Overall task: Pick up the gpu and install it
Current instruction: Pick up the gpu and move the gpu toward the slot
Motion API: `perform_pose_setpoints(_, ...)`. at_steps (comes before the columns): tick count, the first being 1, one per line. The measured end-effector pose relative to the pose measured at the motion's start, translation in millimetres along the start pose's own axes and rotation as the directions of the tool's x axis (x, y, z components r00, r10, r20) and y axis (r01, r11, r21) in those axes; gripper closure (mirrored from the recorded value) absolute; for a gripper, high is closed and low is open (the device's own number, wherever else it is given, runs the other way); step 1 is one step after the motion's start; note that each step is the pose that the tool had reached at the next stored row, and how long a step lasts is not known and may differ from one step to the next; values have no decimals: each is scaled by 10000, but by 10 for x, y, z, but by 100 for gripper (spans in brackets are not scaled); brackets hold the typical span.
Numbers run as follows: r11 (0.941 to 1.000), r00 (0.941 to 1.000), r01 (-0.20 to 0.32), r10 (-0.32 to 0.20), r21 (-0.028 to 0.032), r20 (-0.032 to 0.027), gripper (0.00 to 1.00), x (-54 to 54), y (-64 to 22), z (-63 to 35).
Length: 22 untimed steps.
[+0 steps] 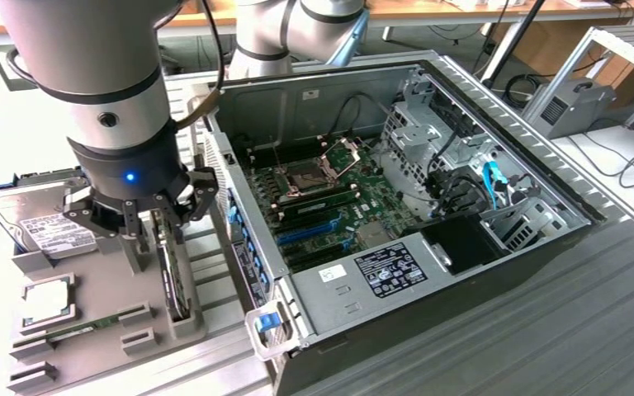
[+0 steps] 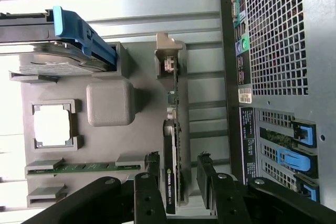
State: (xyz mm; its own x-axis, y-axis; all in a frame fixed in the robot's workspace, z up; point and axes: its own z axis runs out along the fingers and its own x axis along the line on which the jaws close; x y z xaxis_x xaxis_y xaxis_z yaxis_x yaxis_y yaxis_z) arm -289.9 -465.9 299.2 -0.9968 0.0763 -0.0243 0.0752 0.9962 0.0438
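Pincer (image 1: 166, 229) spread partway, and we are watching it hanging over the gray tray (image 1: 92, 268), its fingers (image 2: 151, 167) straddling the gpu (image 2: 171, 145) with a gap showing on each side. The gpu is standing on its long edge in a slot of that tray. It is thin and dark, with green lettering along the edge and a silver bracket (image 2: 167, 56) at one end. The open computer case (image 1: 405, 206) is sitting just beside the tray.
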Motion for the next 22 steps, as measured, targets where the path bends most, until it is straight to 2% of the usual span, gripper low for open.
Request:
perform_pose_setpoints(8,10000,10000,0,0,-2,2,58,16,34,17)
perform_pose_setpoints(22,10000,10000,1,-1,-2,2,58,38,166,59)
